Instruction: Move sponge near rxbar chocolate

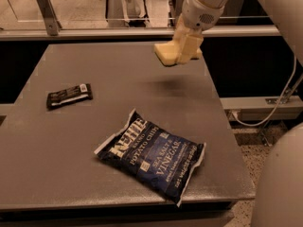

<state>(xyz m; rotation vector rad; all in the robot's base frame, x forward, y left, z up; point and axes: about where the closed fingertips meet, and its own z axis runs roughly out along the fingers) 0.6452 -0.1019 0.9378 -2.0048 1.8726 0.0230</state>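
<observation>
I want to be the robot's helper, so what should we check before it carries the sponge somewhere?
1. Sponge held: the gripper, up over the far right part of the table, is shut on the sponge. Ok.
2. Sponge off the table: it hangs in the air, not touching the top. Ok.
3. Target in sight: the rxbar chocolate lies flat on the left side. Ok.
4. Way across: the Kettle chip bag lies nearer the front edge, off the straight line from sponge to bar. Ok.
5. Sponge near the bar: they are far apart. Not ok.
6. Grip firm enough for the trip: cannot tell.
</observation>
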